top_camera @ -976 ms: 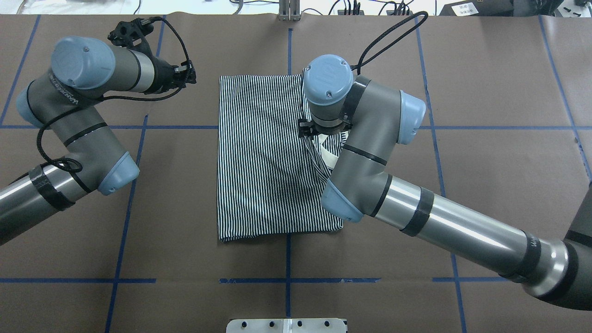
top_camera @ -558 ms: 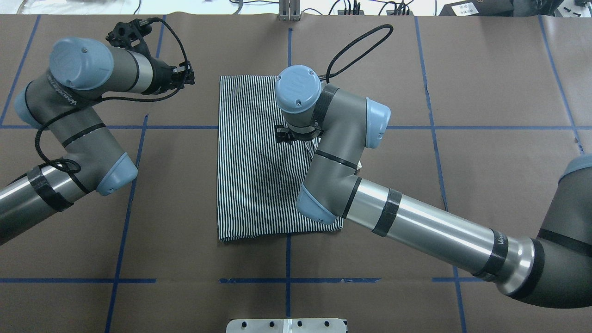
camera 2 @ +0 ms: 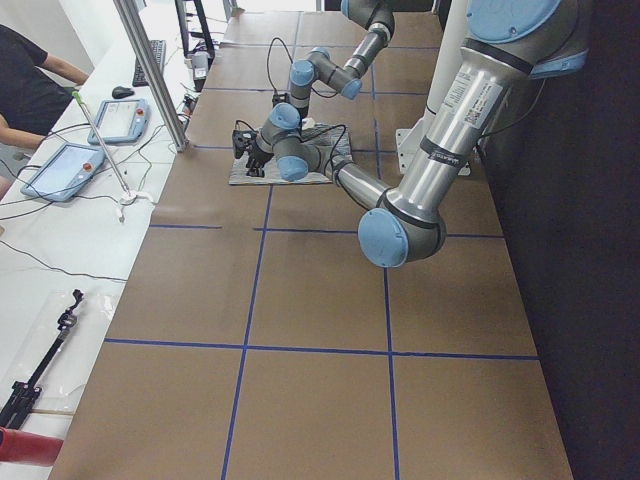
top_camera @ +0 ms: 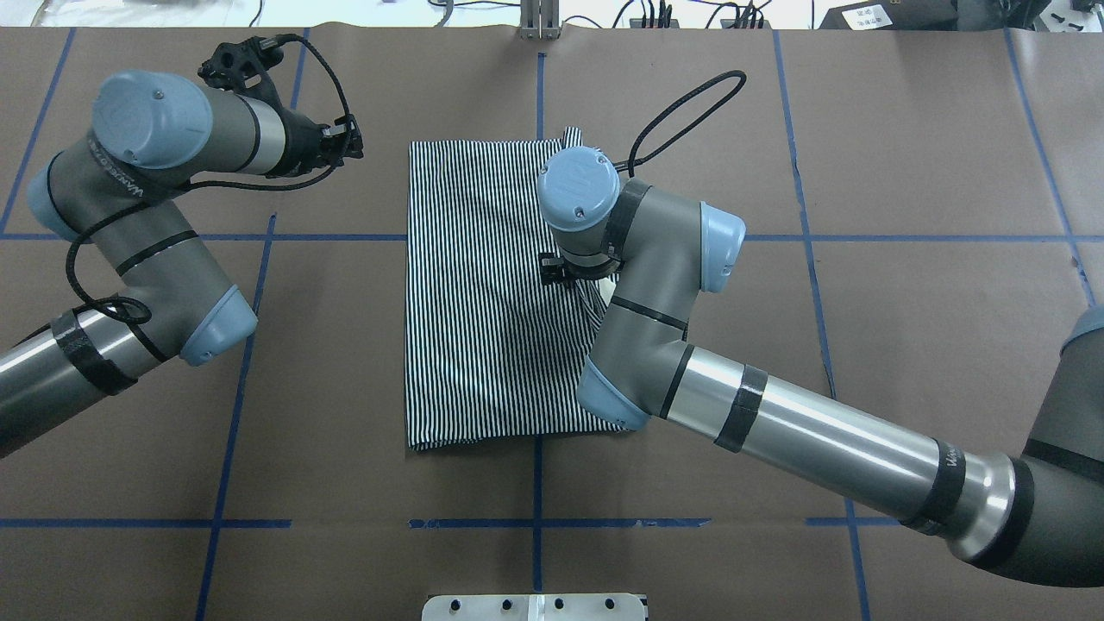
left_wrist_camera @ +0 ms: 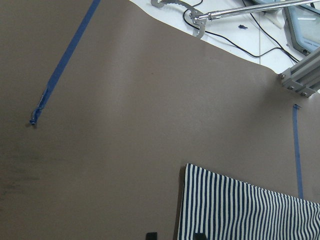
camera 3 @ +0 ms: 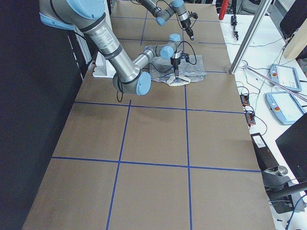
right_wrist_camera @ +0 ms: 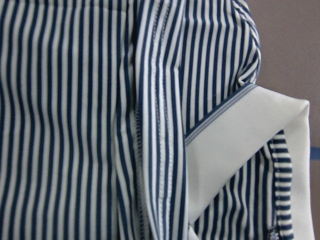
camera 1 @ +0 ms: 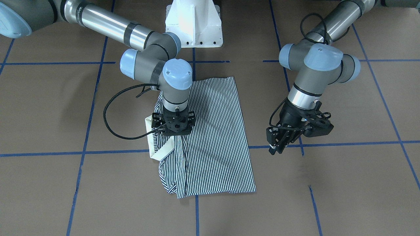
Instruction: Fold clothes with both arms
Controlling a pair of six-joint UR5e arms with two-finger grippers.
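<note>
Nothing here reads cleanly from where I stand. Dark lettering runs along the grey link of the left arm [top_camera: 121, 183], well back from its jaws. A shorter mark sits by a black band on the right arm [top_camera: 953, 454], far behind its jaws. Both are too small to make out. A white label [top_camera: 867, 15] beyond the tabletop [top_camera: 906, 172] is equally illegible.

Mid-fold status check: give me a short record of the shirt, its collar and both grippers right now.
shirt: striped polo, folded into a narrow rectangle, lying on the table
collar: cream, sticking out at the shirt's edge on the robot's right
right gripper: pointing down at that edge; fingers hidden, grip cannot be told
left gripper: open, empty, raised beside the shirt, clear of it
</note>
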